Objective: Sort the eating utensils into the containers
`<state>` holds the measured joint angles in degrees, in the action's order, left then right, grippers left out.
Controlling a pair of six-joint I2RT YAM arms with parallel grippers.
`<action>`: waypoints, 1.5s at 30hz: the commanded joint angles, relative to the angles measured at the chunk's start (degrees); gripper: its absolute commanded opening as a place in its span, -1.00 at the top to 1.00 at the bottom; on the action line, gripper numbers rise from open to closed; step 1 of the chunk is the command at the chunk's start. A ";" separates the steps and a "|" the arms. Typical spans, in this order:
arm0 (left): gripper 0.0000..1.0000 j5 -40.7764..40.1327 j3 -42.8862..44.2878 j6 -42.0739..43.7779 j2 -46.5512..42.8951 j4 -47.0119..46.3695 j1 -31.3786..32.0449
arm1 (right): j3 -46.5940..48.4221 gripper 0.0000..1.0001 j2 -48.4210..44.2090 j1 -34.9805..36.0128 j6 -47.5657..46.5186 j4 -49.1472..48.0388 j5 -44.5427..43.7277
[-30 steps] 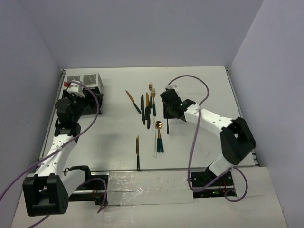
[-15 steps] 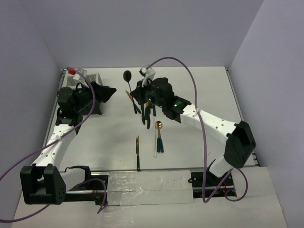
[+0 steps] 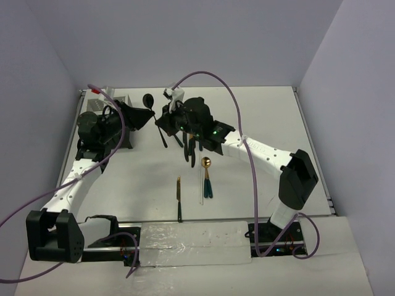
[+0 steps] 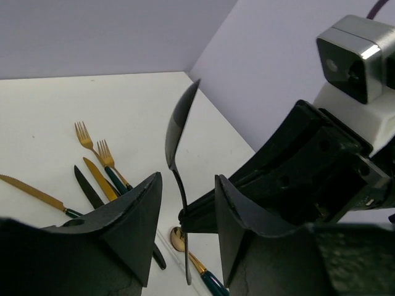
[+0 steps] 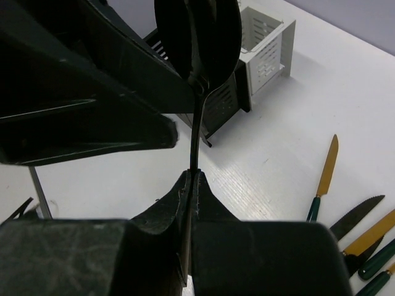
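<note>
My right gripper (image 3: 160,121) (image 5: 192,177) is shut on the handle of the all-dark spoon (image 3: 148,100) (image 5: 197,37) and holds it upright in the air, bowl up. My left gripper (image 3: 145,116) (image 4: 188,180) is open and faces it. The spoon's handle (image 4: 179,197) stands between the left jaws, touching neither finger. The black caddy (image 3: 117,102) (image 5: 262,52) with perforated silver panels stands at the far left behind the left arm. Other utensils lie on the table: a gold spoon (image 3: 207,163) (image 4: 179,237), a knife (image 3: 179,196), two gold forks (image 4: 92,143) and gold knives (image 5: 327,166) (image 4: 31,191).
A thin white stick (image 3: 201,185) lies beside the gold spoon. A cluster of dark-handled utensils (image 3: 190,148) lies under the right arm. Purple cables arc over both arms. Walls close in the table at the back and at both sides.
My right gripper lifted the dark spoon off the table and carried it left. My left gripper swung away from the caddy to face it, and the spoon now stands between its open jaws.
</note>
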<state>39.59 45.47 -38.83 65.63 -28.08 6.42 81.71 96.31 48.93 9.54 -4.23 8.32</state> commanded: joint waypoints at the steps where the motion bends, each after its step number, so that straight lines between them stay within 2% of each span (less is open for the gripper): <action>1: 0.07 -2.41 1.46 -1.34 0.47 -2.07 0.53 | 3.28 1.00 -0.51 1.00 -2.16 -1.22 1.00; 7: 0.14 -2.24 1.72 -0.46 0.64 -1.72 1.14 | 4.15 1.00 0.01 1.35 -2.95 -1.05 2.93; 10: 0.44 -1.80 1.81 -0.20 0.73 -1.63 1.41 | 4.42 1.00 0.45 1.43 -3.21 -0.60 2.76; 13: 0.81 -1.62 1.72 0.33 0.56 -0.76 1.50 | 4.07 1.00 0.37 1.43 -3.21 -0.96 2.41; 14: 1.00 -1.71 1.90 0.68 0.38 -0.49 1.50 | 4.07 1.00 0.37 1.43 -3.21 -0.96 2.32; 18: 1.00 -3.38 2.60 1.82 0.29 0.04 1.41 | 4.24 0.96 0.54 1.35 -2.86 -0.17 1.44; 19: 1.00 -4.25 2.95 2.35 0.29 -0.40 1.41 | 4.33 0.79 0.80 1.17 -2.60 0.10 1.35; 20: 1.00 -4.87 3.22 4.01 0.29 -0.58 1.32 | 4.51 0.19 0.89 1.17 -2.25 0.45 0.66; 23: 1.00 -9.26 5.14 8.48 0.64 -1.10 0.27 | 5.03 -0.53 0.90 0.82 -1.11 1.42 -1.71; 25: 1.00 -12.07 7.33 11.04 1.43 -1.28 -1.75 | 4.51 -0.58 -0.07 0.47 -0.67 1.07 -2.60; 28: 1.00 -21.28 10.41 18.94 2.75 -1.89 -4.30 | 2.14 -0.61 -2.34 -0.06 -0.40 -0.34 -4.27; 29: 1.00 -27.84 11.47 23.66 3.36 -1.98 -4.83 | 1.35 -0.61 -3.05 -0.23 -0.57 -0.78 -4.71; 31: 1.00 -32.63 15.58 27.82 6.51 -2.16 -6.32 | -1.20 -0.62 -5.33 -0.32 -0.75 -1.92 -6.38; 32: 1.00 -34.22 17.35 30.28 8.01 -2.33 -9.81 | -2.94 -0.63 -6.04 -0.58 -0.75 -2.53 -6.99; 34: 1.00 -31.62 23.94 29.87 13.80 -1.46 -14.73 | -5.41 -0.65 -8.24 -1.11 -0.66 -3.41 -7.00; 35: 1.00 -30.99 27.01 29.17 16.09 2.02 -15.98 | -6.12 -0.65 -8.68 -1.98 -0.49 -3.59 -6.74; 36: 1.00 -30.37 33.82 28.55 21.16 4.76 -17.30 | -6.65 -0.65 -9.64 -2.52 -0.14 -3.68 -5.86; 39: 1.00 -28.00 43.44 29.16 29.70 10.93 -20.47 | -8.23 -0.65 -10.79 -4.63 0.30 -3.33 -4.63; 45: 1.00 -24.57 44.79 30.05 38.34 8.12 -23.20 | -10.96 -0.65 -12.38 -5.42 -0.40 -2.80 -7.87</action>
<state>12.03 88.12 -9.85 101.41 -21.06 -16.25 71.70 86.13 43.44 9.30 -5.37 2.24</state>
